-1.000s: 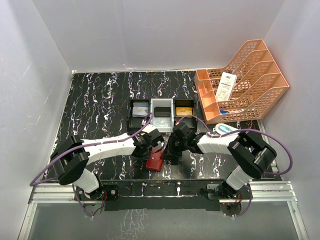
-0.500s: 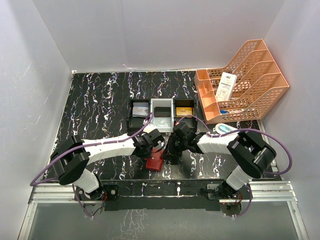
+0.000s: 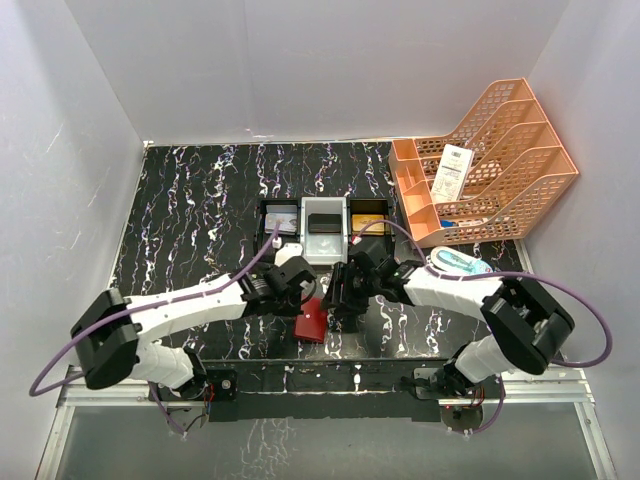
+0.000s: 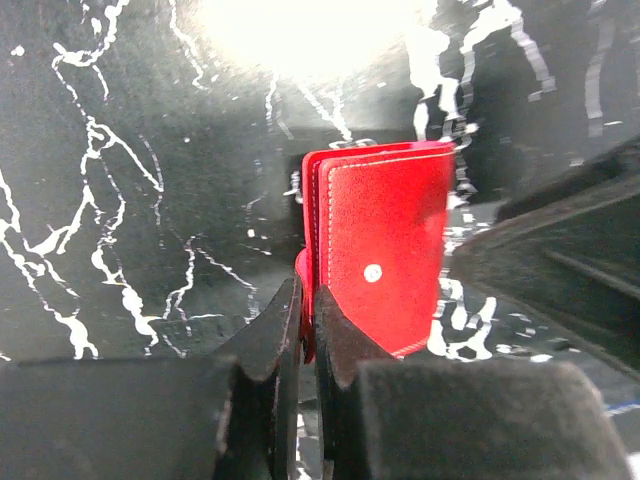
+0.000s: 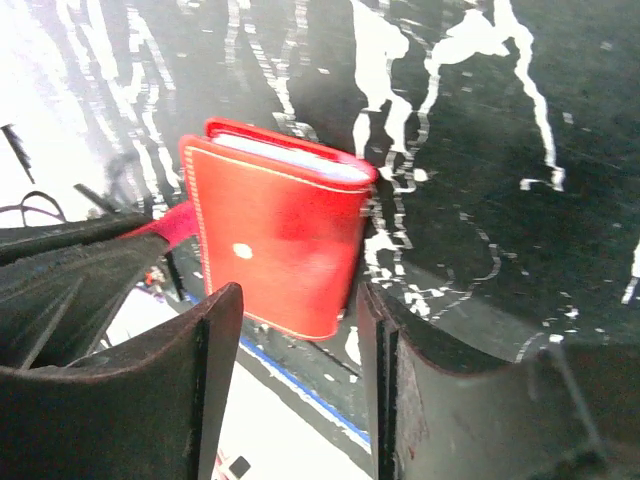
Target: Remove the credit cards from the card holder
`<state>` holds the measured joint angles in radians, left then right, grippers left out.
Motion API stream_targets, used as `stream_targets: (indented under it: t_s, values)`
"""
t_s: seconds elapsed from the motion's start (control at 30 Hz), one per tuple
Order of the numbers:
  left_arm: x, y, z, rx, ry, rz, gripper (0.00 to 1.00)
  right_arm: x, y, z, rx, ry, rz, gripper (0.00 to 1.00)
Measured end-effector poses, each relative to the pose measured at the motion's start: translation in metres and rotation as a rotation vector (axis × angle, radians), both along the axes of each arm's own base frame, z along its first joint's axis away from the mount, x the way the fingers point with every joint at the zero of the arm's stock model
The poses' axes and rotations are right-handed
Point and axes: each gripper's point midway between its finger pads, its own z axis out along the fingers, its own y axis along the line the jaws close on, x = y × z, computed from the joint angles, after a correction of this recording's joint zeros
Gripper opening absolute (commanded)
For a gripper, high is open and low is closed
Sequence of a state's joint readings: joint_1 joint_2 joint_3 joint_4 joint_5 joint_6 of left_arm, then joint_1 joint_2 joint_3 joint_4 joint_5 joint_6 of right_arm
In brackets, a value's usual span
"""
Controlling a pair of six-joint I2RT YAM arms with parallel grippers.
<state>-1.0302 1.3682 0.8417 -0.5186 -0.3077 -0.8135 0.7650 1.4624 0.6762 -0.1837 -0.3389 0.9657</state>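
Pinching the snap tab of the card holder, the left pincer is clamped shut on that strap. The red wallet sits folded at the near edge of the bench, between the two arms. The right pincer gapes open astride its body. It should probably close on the outer flap alone and peel it back gently, so the left grip does not slip.
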Motion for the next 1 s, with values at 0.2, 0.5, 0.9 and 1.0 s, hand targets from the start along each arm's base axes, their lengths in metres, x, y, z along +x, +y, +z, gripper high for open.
stream_targets:
  t_s: [0.2, 0.5, 0.9, 1.0]
  values:
    - [0.003, -0.017, 0.03, -0.168, -0.044, 0.042, 0.0, -0.005, 0.017, 0.024, 0.088, -0.024, 0.072, 0.51]
    - [-0.001, -0.032, 0.042, -0.273, -0.033, 0.022, 0.0, -0.01, 0.024, 0.015, 0.037, 0.006, 0.082, 0.66]
    - [-0.004, -0.042, 0.049, -0.321, -0.017, -0.002, 0.0, -0.006, 0.012, 0.019, -0.009, -0.027, 0.039, 0.58]
    - [-0.003, -0.045, 0.054, -0.334, -0.02, -0.005, 0.0, -0.004, 0.004, 0.014, -0.054, -0.03, 0.009, 0.55]
